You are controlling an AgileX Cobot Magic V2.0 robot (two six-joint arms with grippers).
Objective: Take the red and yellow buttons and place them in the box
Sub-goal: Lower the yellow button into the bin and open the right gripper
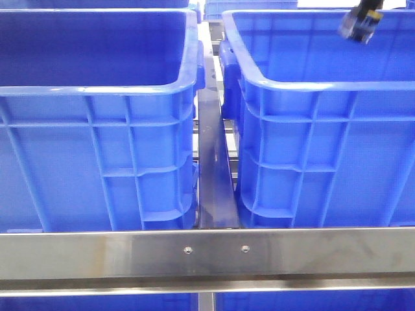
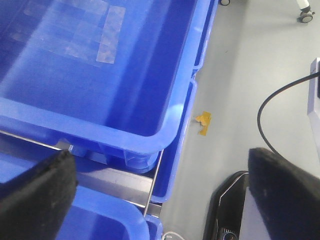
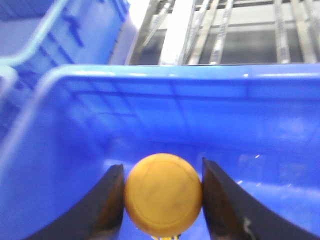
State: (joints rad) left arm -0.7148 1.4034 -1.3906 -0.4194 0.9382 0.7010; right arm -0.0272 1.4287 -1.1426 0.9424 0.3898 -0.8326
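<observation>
Steel rail [image 1: 207, 254] crosses the foreground, with two blue crates behind it. Over the right-hand box [image 1: 311, 84], the right gripper [image 3: 162, 195] is closed on the yellow button [image 3: 163, 194], pinched between both fingers above the interior. Releasing well inside the rim looks wise, I judge. The right wrist view shows the button; the front view shows just part of it at the gripper's tip. The left gripper [image 2: 165, 192] hangs wide apart, empty, beside the other crate [image 2: 100, 75]. No red button is visible.

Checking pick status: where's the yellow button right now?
In the right wrist view, the yellow button sits clamped between the right gripper fingers, inside the blue crate.
</observation>
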